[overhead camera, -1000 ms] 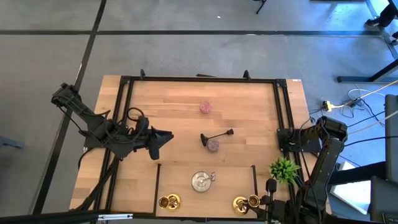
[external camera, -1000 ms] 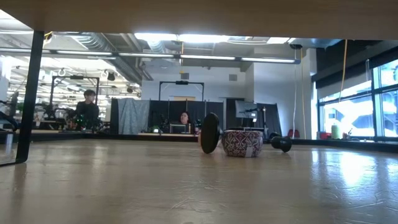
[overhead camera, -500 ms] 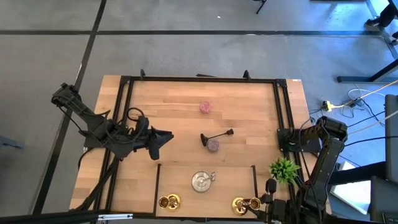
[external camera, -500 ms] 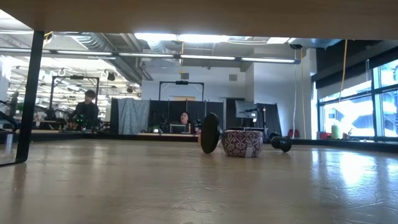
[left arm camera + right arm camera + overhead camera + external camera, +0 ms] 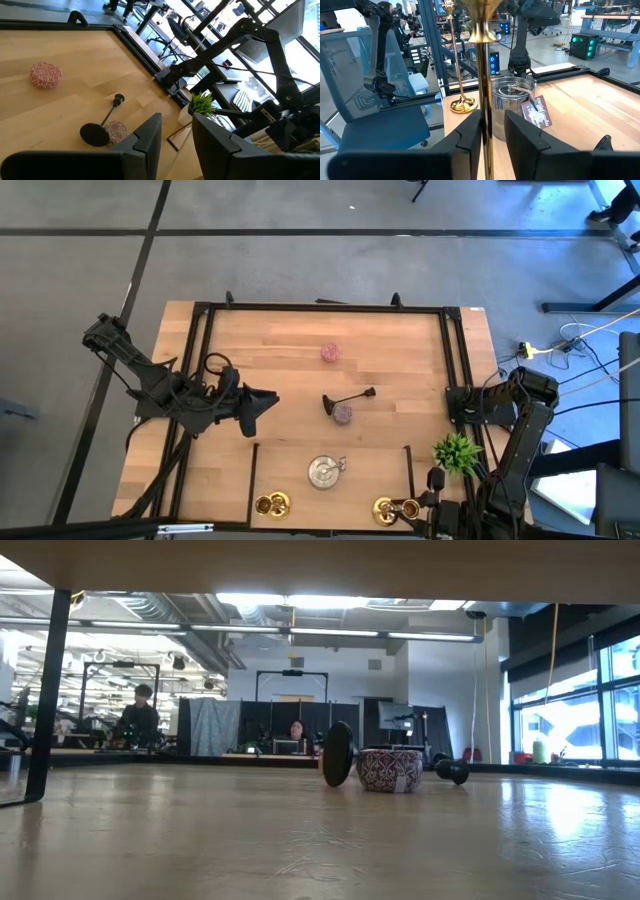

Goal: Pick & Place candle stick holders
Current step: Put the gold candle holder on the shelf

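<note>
Right gripper (image 5: 487,132) sits at the table's near right corner, fingers opening around the thin stem of a gold candle holder (image 5: 483,75), which stands upright between them. In the high view that gripper (image 5: 425,502) is beside the gold holder (image 5: 392,507), just below the green spiky plant (image 5: 457,451).

Left gripper (image 5: 262,402) hovers over the left part of the table (image 5: 400,350), fingers parted and holding nothing (its wrist view shows a clear gap between the two dark fingers (image 5: 147,137)).

Other holders:
- second gold holder (image 5: 272,504) near the front edge, left of centre; in the right wrist view it stands upright (image 5: 461,102) beyond the first one
- shiny silver round holder (image 5: 325,471) at front centre, with a tag lying against it
- black thin-stemmed holder (image 5: 347,398) lying on its side at mid-table, its round base touching or just beside one pink glittery holder (image 5: 343,414)
- second pink glittery holder (image 5: 331,353) farther back, well apart from the rest

Low view: black base (image 5: 337,754) on edge, pink holder (image 5: 389,769) just beside it. Two people at desks in the room behind.
</note>
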`<state>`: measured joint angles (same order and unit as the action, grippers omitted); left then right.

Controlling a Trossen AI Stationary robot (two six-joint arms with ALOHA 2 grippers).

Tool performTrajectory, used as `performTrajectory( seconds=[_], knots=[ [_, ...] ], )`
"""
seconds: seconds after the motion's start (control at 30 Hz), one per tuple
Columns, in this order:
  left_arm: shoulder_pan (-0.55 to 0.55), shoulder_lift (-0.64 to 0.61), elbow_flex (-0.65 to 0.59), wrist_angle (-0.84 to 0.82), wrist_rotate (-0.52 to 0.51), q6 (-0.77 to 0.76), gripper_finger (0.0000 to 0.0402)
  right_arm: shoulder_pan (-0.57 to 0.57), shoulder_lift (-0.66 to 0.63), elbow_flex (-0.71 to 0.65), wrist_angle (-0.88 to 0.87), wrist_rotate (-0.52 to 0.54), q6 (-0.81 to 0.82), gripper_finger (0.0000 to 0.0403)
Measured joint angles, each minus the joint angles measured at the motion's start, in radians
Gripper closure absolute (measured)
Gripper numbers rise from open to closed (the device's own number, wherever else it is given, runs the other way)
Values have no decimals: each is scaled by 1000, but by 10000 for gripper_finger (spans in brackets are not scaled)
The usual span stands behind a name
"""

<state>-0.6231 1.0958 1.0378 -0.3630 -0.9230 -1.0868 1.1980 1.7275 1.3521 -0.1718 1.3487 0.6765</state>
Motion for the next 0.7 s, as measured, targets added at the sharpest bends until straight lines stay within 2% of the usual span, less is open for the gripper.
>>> performTrajectory(
  seconds=[0.4,0.53,0.7],
  knots=[
    [0,0,0,0,0,0,297,0,0,0,14,1,-3,207],
    [0,0,0,0,0,0,297,0,0,0,14,0,-3,191],
    [0,0,0,0,0,0,297,2,0,0,13,0,-4,191]
  ],
)
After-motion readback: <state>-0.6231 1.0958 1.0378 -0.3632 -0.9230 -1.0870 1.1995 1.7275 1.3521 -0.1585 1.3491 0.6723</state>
